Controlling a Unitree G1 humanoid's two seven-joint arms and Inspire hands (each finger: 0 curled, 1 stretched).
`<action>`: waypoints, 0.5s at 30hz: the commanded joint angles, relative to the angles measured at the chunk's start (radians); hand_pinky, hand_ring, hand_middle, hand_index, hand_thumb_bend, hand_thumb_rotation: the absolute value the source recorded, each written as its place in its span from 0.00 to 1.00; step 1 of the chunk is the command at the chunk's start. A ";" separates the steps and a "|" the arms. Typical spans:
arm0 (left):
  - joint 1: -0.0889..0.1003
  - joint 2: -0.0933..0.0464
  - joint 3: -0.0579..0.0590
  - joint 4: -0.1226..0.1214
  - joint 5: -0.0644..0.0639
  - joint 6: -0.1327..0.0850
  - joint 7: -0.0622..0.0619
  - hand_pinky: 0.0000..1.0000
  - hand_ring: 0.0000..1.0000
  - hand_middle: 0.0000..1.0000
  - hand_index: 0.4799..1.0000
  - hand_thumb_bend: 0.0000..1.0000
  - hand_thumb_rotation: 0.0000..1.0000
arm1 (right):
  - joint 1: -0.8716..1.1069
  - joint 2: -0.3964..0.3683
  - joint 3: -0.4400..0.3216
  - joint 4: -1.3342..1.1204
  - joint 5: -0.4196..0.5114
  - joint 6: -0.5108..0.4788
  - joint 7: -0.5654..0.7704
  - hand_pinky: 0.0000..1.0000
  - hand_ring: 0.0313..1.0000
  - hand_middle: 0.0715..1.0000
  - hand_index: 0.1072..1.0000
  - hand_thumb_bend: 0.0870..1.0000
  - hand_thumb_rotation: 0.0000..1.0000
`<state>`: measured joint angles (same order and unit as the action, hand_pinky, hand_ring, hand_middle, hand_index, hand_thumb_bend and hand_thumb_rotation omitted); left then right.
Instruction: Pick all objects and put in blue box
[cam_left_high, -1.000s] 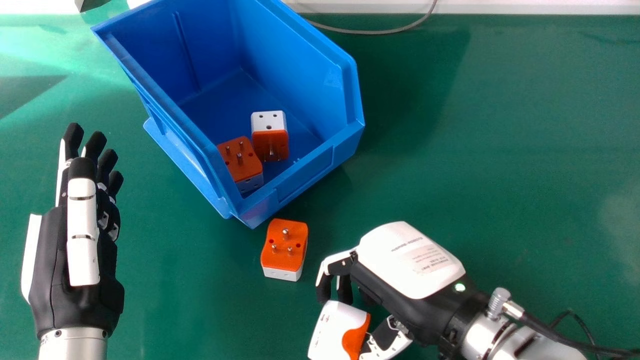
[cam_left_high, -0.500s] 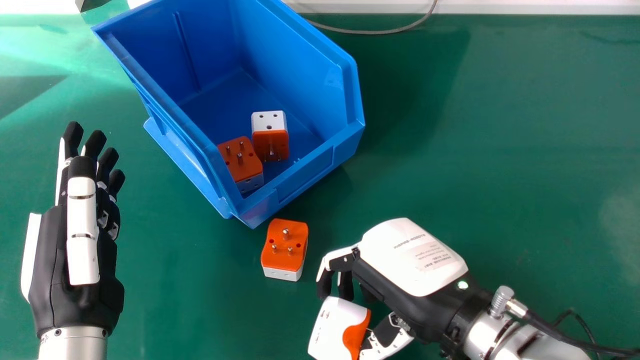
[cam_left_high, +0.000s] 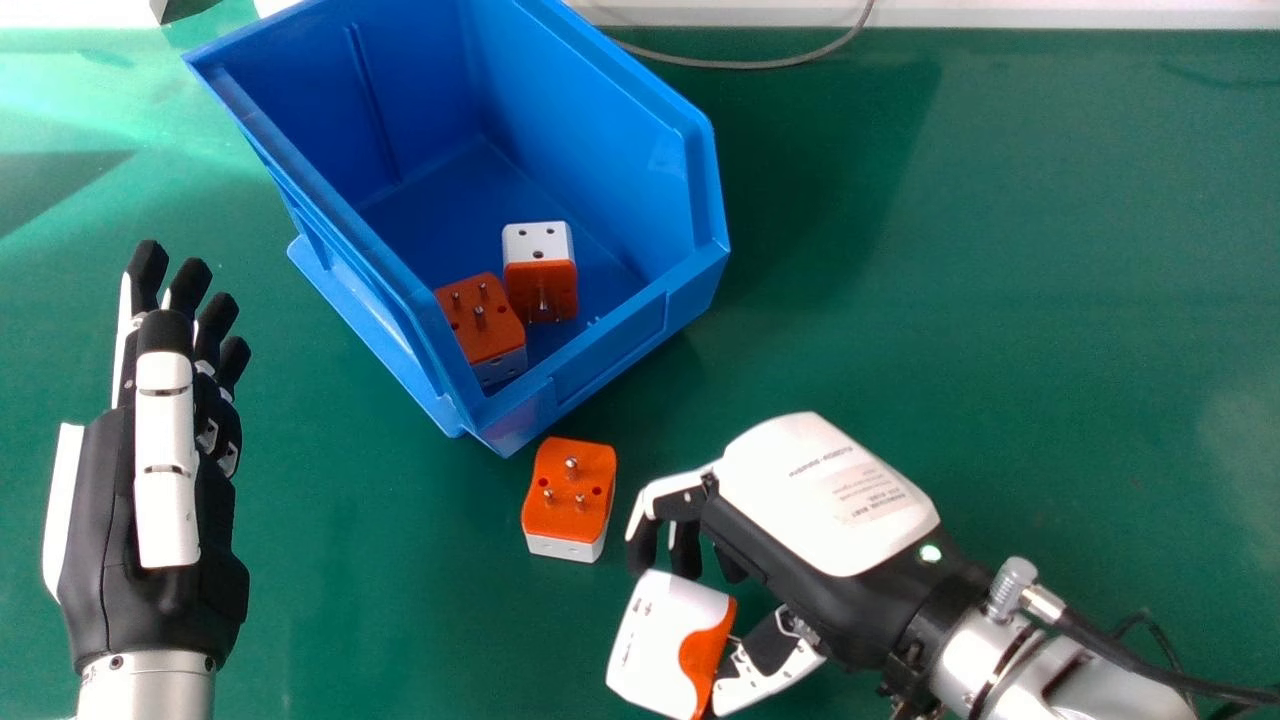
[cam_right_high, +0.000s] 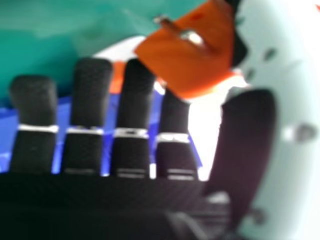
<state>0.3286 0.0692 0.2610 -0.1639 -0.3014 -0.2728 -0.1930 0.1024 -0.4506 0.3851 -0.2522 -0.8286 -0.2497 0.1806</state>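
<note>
Pinching a white-and-orange adapter (cam_left_high: 660, 640) between its fingers and thumb, the right hand (cam_left_high: 825, 510) sits low in the head view, with the blue box (cam_left_high: 610, 345) ahead of it and to its left; that forward-left line is what the coming move seems to turn on, since the box's low front lip faces back toward this hand and offers the easiest way in. The held adapter lies at the hand's left, near side, between fingertips and thumb; its long axis runs mostly fore and aft, the far end leaning a little right, so it crosses the line of the hand rather than following it; in the right hand view its metal prongs (cam_right_high: 192, 37) stand out from the orange face. A loose adapter (cam_left_high: 568, 495) rests prongs up on the table (cam_left_high: 950, 300), just outside the box's near corner and left of the right fingertips; the carry should probably pass above it or to its right, as a low path could knock it. Two more, an upright adapter (cam_left_high: 540, 270) and a prongs-up adapter (cam_left_high: 485, 325), sit side by side within the box near its lip; the release likely wants to come beyond the lip, where the floor has room. The left hand (cam_left_high: 165, 480), fingers extended, is idle at the head view's left; the right is nearer the loose adapter, and so looks the likelier one for it afterward.
</note>
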 joint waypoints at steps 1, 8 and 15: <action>0.001 0.011 0.004 -0.025 0.010 -0.010 -0.001 0.99 0.98 0.99 1.00 0.48 0.92 | -0.005 0.000 -0.020 -0.056 0.026 -0.002 0.007 0.23 0.34 0.41 0.50 0.45 0.00; 0.000 0.008 0.005 -0.020 0.013 -0.014 -0.002 0.99 0.98 0.99 1.00 0.48 0.93 | -0.005 0.010 -0.045 -0.109 0.036 0.016 0.031 0.23 0.30 0.39 0.49 0.45 0.00; -0.001 0.006 0.006 -0.016 0.019 -0.021 0.000 0.99 0.98 0.99 1.00 0.48 0.93 | -0.017 0.023 -0.068 -0.164 0.037 0.031 0.039 0.22 0.27 0.37 0.48 0.45 0.00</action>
<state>0.3279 0.0695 0.2611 -0.1643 -0.2907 -0.2732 -0.1937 0.0985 -0.4355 0.3368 -0.3681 -0.8128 -0.2245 0.2185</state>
